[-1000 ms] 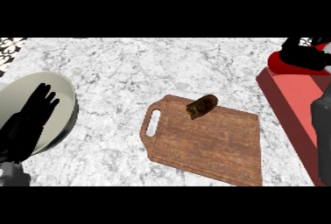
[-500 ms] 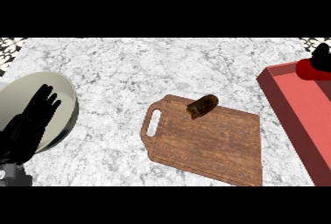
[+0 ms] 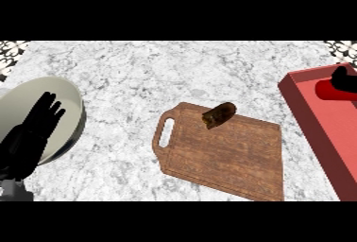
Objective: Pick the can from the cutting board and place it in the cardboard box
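The red can (image 3: pixel 330 90) lies on its side over the red box (image 3: pixel 310 118) at the right edge. My right hand (image 3: pixel 342 75) is curled over the can's top; only a small black part of the hand shows, the rest is cut off by the view's edge. The wooden cutting board (image 3: pixel 223 158) with a handle slot lies in the middle of the counter. A dark brown lump (image 3: pixel 218 115) sits on its far edge. My left hand (image 3: pixel 31 134) rests open at the far left, fingers up.
A pale round plate (image 3: pixel 68 101) lies at the left, partly under my left hand. Marble counter stretches between the plate, the board and the box. The box runs along the right edge toward the near side.
My right hand with the red can has moved right and toward the near side, over the box, and its forearm has left the view. The left hand and the board stayed put.
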Controlling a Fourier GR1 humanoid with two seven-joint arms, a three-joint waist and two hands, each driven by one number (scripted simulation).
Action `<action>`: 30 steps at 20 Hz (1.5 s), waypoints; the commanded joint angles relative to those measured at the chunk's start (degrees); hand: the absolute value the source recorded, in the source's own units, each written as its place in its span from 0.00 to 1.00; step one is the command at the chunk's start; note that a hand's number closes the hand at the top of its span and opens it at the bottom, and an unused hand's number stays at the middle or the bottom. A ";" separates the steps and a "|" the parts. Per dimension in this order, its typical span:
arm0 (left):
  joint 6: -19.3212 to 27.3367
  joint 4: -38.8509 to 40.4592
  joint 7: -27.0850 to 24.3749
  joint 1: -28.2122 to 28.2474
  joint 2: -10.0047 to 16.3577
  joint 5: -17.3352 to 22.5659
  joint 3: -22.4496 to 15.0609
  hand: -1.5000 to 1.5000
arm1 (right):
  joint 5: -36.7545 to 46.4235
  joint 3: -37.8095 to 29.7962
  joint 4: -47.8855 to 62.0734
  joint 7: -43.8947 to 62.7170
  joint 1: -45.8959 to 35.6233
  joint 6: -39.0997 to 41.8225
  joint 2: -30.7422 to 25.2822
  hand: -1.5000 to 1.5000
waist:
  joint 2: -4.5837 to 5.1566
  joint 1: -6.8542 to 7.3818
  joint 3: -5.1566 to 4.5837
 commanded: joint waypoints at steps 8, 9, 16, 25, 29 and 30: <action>1.17 0.17 -0.06 -0.88 -0.89 -1.42 0.39 0.50 | -7.46 -4.22 7.32 -6.82 7.29 -3.25 2.57 0.00 | -0.07 -0.35 -0.01; 0.42 1.04 0.21 -1.21 -0.99 -1.08 -0.14 0.50 | -7.75 -4.86 6.86 -8.25 9.00 -7.39 4.33 0.00 | -0.06 -0.44 0.00; -0.94 2.11 -0.67 -0.74 0.73 0.09 2.04 0.50 | -16.05 -14.35 0.36 -11.29 5.66 -20.41 7.29 0.00 | -0.32 -0.98 0.06; -1.21 -2.59 1.17 1.67 0.17 1.28 2.25 0.50 | -31.77 -24.97 -11.81 -13.23 15.39 -18.96 7.31 0.00 | -0.33 -0.98 -0.01; 1.16 1.04 0.63 -2.28 -1.30 -2.00 0.39 0.50 | -40.03 -30.33 -12.39 -12.91 16.78 -15.70 4.08 0.00 | -0.16 -1.12 -0.01; -1.10 6.20 -1.83 -2.95 -0.03 -1.11 1.95 0.50 | -41.87 -32.18 -10.11 -13.81 15.66 -14.05 0.15 0.00 | -0.07 -1.14 -0.03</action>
